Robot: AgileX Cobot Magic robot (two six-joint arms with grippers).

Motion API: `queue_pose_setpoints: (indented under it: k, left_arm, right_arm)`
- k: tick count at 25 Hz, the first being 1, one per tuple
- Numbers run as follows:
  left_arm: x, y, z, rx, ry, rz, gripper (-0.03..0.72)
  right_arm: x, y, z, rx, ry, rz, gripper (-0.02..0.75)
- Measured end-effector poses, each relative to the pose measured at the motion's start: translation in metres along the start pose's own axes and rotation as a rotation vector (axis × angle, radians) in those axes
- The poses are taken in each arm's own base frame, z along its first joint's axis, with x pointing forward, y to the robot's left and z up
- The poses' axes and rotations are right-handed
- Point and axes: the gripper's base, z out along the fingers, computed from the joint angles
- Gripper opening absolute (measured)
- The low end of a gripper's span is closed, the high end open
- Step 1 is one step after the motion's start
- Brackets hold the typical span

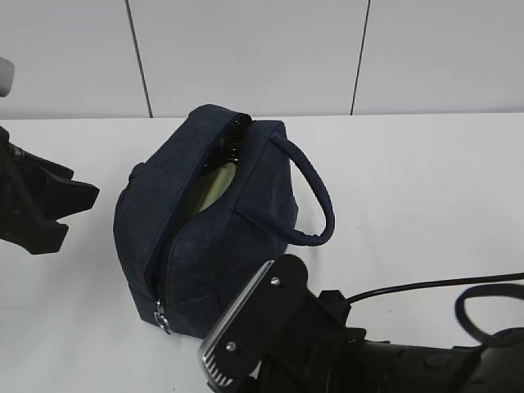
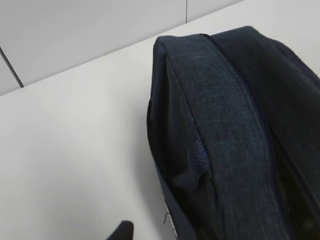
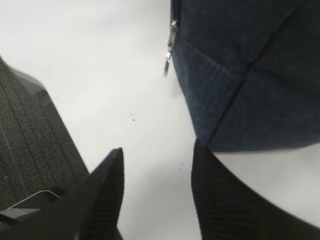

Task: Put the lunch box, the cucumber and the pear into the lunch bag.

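Standing on the white table (image 1: 426, 188), the lunch bag (image 1: 205, 246) gapes.

The lunch bag (image 1: 205, 246) is dark navy, a fine heathered weave. Pale sage green (image 1: 211, 187) shows inside. The bench (image 1: 426, 188) is plain white.
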Motion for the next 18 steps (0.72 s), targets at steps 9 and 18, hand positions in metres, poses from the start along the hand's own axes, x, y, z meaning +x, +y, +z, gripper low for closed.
queue_pose_setpoints:
  k: [9, 18]
  left_arm:
    - [0.0, 0.0, 0.0, 0.0, -0.001, -0.001, 0.242]
    - [0.0, 0.0, 0.0, -0.002, -0.003, -0.003, 0.242]
  right_arm:
    - [-0.018, 0.003, 0.037, 0.023, -0.037, 0.003, 0.353]
    - [-0.021, 0.007, 0.069, 0.02, -0.001, 0.002, 0.353]
